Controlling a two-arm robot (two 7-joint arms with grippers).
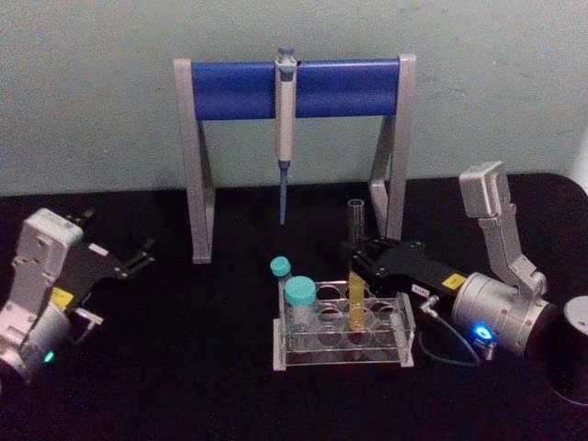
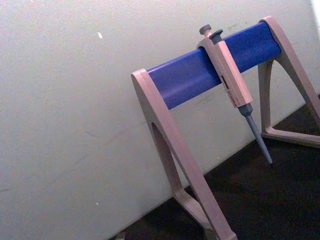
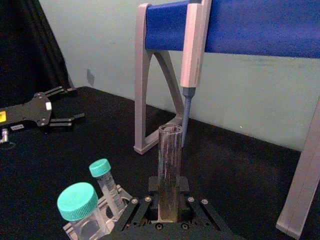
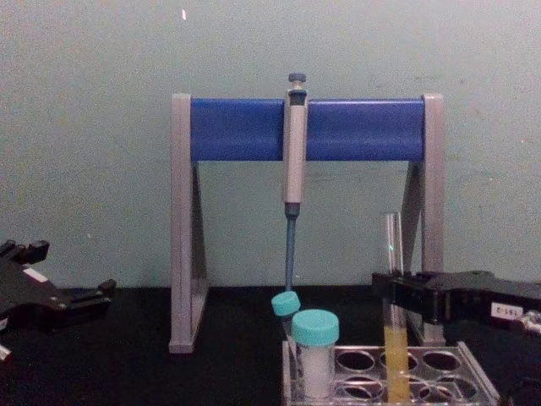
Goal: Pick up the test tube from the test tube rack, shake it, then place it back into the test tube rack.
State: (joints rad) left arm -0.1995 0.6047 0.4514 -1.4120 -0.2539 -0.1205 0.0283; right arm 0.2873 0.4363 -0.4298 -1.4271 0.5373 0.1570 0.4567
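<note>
Glass tube [image 1: 356,299]: stands upright in a hole right of the rack's middle. The top is open, and yellow-orange liquid fills the lower part.
Rack [image 1: 340,360]: clear plastic, sitting near the front edge of the counter [image 1: 211,386], a little right of centre.
Right hand [image 1: 356,255]: reaches in from the right edge of the counter. Its pads [image 3: 153,186] sit against both sides of the tube above the liquid, so it seems to be pinching the glass.
Left hand [image 1: 140,255]: parked by the left edge of the counter with its fingers spread.
Weight: probably light, being thin glass with little liquid in it.
Stiffness: rigid and likely brittle, so a hard squeeze or a knock on the rack could crack it.
Surface: smooth and probably slippery, so it may slide down through a weak pinch.
Best hold: the bare glass at mid-height, squarely across the tube.
Shaking risk: with no cap, tilting or hard swings could spill the liquid.
Neighbours: two teal-capped tubes [image 1: 299,294] stand at the rack's left end, apart from the glass tube.
</note>
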